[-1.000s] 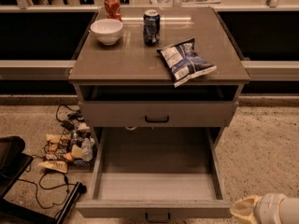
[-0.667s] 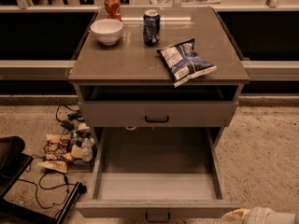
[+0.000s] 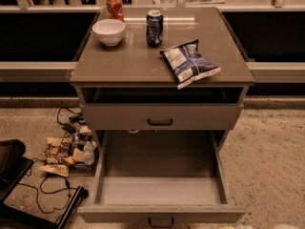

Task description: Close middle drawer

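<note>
One drawer is sitting fully extended: the middle drawer (image 3: 119,214), lower ctr of the camera view. Its long box is showing nothing inside, and its front panel w/ the dark bar handle (image 3: 160,221) is lying nearest the lens. The upper drawer (image 3: 200,116) is looking shut or nearly so. The gripper (image 3: 286,226) is showing only as a pale sliver at the bottom edge, lower right, apart from the drawer front. Whether it is wide or narrow – cannot tell.

Probable faults, by judgement:

1. Off-ctr push. The gripper is sitting to the right of the handle, so contact near the right corner is likely to be racking the box in its runners and jamming it part-way.
2. Missed panel. A high approach is risking entry into the box instead of contact w/ the front.
3. Excess force. A hard shove is risking a jolt to the cabinet top (image 3: 133,66). The blue can (image 3: 154,27) and red can (image 3: 114,6) are standing upright and could tip. The chip bag (image 3: 189,63) is overhanging the front edge and could slide off.
4. Floor hazards. The clutter (image 3: 71,149) and cable (image 3: 47,194) are lying near the drawer's left side and could snag the base.
</note>
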### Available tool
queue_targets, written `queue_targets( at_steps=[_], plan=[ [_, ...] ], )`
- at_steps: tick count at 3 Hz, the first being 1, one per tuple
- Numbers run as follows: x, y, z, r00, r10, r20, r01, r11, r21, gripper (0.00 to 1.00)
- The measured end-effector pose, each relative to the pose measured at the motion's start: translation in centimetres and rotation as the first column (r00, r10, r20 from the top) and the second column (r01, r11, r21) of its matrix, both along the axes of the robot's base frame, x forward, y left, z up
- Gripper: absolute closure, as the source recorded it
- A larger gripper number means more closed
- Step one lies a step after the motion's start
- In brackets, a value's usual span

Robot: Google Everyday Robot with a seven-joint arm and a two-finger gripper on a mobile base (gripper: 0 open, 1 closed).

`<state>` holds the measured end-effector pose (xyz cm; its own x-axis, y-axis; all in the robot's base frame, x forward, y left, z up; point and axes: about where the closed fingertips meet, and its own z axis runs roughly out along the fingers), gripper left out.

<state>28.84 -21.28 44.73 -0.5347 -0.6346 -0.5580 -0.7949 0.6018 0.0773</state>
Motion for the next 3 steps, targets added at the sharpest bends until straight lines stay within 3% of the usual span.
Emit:
queue_targets(
  at_steps=[2,3],
  plan=[
    [3.5,1.4,-6.4,0.9991,-0.025,-0.035,0.028,0.997,0.072,1.00],
    [7.6,2.1,-6.9,0.9989,-0.047,0.004,0.047,0.993,0.112,1.00]
  ],
)
